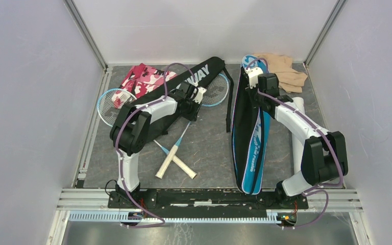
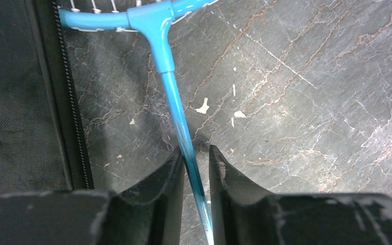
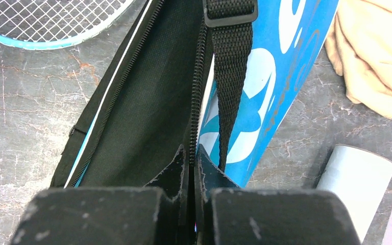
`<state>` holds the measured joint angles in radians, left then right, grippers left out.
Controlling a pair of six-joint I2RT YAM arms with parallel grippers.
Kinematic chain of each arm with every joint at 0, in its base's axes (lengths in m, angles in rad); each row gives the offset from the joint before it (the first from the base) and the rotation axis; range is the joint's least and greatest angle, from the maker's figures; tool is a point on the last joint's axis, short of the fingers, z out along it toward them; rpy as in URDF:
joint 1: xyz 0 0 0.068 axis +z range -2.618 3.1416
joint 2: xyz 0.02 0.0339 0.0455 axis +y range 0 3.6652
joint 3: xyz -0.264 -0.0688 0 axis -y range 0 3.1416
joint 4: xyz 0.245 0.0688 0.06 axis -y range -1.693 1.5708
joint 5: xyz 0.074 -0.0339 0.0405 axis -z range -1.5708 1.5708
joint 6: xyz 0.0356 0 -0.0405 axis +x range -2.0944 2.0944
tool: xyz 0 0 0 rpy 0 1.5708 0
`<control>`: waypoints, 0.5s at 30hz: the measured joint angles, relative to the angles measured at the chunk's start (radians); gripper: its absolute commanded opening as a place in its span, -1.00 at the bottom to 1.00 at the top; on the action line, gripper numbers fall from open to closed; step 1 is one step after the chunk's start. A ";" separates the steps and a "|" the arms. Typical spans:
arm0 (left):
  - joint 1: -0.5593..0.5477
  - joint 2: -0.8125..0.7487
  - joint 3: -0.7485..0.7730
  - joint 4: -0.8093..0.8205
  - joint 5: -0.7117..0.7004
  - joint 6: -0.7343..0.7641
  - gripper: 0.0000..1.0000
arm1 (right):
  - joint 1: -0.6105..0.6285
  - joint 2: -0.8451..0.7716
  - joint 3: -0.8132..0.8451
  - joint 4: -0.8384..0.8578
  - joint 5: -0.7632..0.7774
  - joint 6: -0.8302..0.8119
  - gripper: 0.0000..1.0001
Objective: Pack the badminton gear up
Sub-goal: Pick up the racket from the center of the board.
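Between the two covers, near the table's (image 2: 311, 102) middle, the blue racket (image 1: 182, 136) lies flat, its head at the far end against the black cover (image 1: 206, 76). It looks light and springy. The thin, smooth shaft could slip or roll in a pinch, and the strings should not be pressed. The shaft just below the throat seems the sound place to take hold. The left gripper (image 2: 196, 153) straddles the shaft there, its jaws narrowed yet spread wider than the shaft, so no firm pinch shows. On the right, the right gripper (image 3: 190, 153) is pressed together on the zipper edge of the blue cover (image 3: 286, 66), whose black lining shows.
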<state>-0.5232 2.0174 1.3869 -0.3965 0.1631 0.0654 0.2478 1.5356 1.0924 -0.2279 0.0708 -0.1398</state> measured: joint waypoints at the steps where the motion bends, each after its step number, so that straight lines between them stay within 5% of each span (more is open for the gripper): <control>1: 0.000 0.000 -0.004 0.010 0.004 -0.005 -0.52 | -0.002 0.000 0.005 -0.007 0.001 -0.002 -1.00; 10: 0.000 -0.010 -0.008 0.013 0.075 -0.051 -0.95 | -0.038 0.000 0.051 -0.064 0.009 -0.030 -1.00; 15: -0.001 -0.058 -0.005 -0.040 0.161 -0.060 -0.96 | -0.066 0.000 0.068 -0.089 0.009 -0.040 -1.00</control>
<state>-0.5243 1.9594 1.3819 -0.4366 0.3237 0.0059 0.1818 1.5352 1.1603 -0.3168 0.0799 -0.1802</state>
